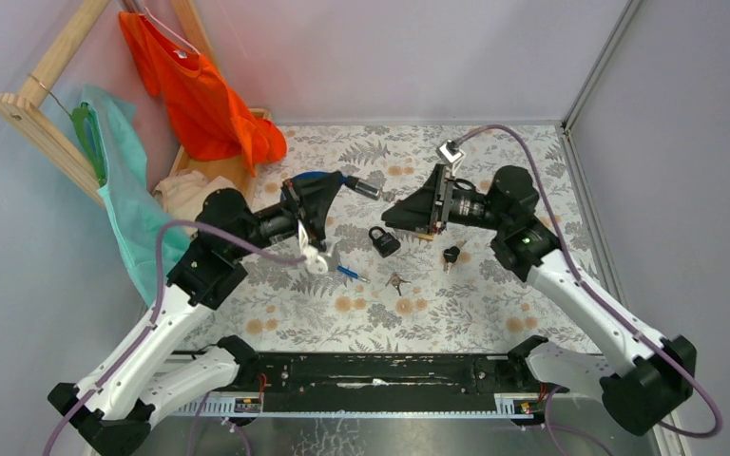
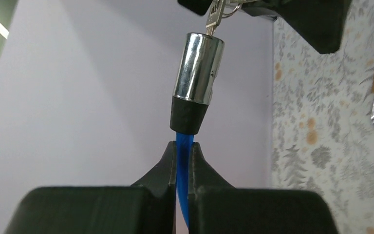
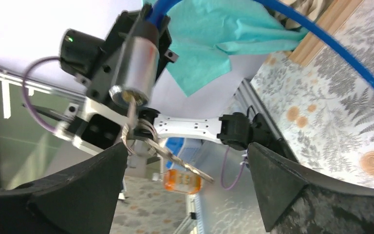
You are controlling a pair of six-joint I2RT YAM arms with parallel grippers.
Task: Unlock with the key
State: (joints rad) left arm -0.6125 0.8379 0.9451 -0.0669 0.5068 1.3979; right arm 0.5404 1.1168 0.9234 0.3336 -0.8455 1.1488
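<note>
- While the left gripper (image 2: 183, 148) pinches the blue cable (image 2: 183, 204), its silver lock cylinder (image 2: 197, 68) hangs in midair.
- The right gripper (image 3: 186, 151) gapes around the cylinder's silver keys (image 3: 175, 156).
- The black-headed key (image 1: 451, 255) lies on the floral tabletop (image 1: 494, 171), with bare surface around it.

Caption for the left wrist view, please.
Left hand shut on the blue cable below a chrome lock cylinder, a silver key inserted in its far end.

Clamped at lower centre between the jaws of the left gripper (image 2: 185, 148): a blue cable (image 2: 183, 185). Just above, tilted right, a chrome lock barrel (image 2: 198, 68) on a black collar, silver key (image 2: 213, 19) in its top end. Flowered table (image 2: 321, 146) at right.
</note>
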